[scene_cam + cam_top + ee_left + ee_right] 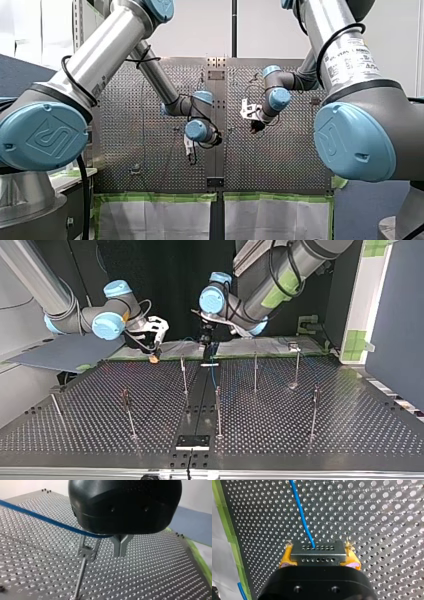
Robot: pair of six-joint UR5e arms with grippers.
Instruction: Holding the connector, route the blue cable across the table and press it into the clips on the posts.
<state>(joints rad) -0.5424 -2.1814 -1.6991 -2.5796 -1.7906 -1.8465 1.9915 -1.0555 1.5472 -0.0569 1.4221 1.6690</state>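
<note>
Blue cable (45,520) just above clip post (87,551), left gripper (121,555) fingers together beside post, right gripper (319,555) clamped on connector (318,550), perforated table (162,575) wide around post.

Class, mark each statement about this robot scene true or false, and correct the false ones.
1. My right claw holds the connector between yellow pads. True.
2. A cable leaves the connector over the perforated table. True.
3. That cable is red. False: it is blue.
4. Thin posts stand upright on the table. True.
5. The connector lies loose on the table. False: my right claw grips it.
</note>
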